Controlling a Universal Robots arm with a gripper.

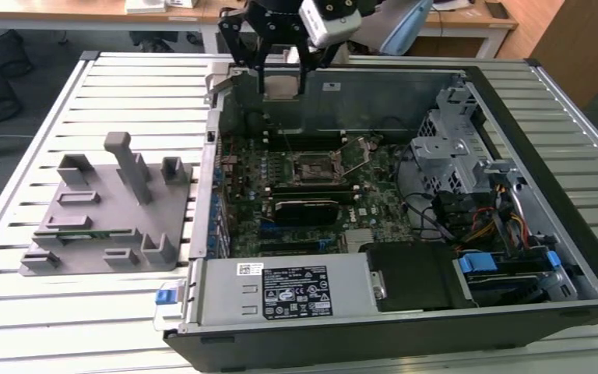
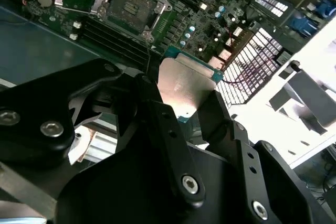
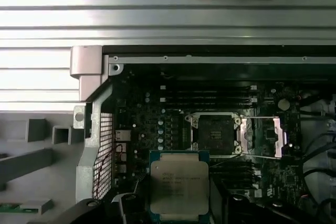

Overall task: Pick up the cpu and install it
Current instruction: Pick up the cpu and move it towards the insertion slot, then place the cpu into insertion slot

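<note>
You are working over a ribbed metal table [image 1: 50,312], with a wooden desk [image 1: 71,12] along the top edge of the exterior view and floor beyond the table's corners. On the table you have one open computer case [image 1: 382,343] lying on its side, filling the middle and the exterior view's right, and one grey fixture block [image 1: 112,226] just beside it at the exterior view's left. There is one cpu [image 1: 281,82] and one empty socket [image 1: 313,166] in the middle of the green board. Your gripper [image 1: 278,66] sits at the top centre of the exterior view, over the case's far wall, its fingers closed to the chip's width and pinching the cpu [image 2: 186,90] by two opposite edges, silvery top showing. In the first wrist view the cpu [image 3: 179,184] hangs between the fingers, apart from the socket [image 3: 215,134].
</note>
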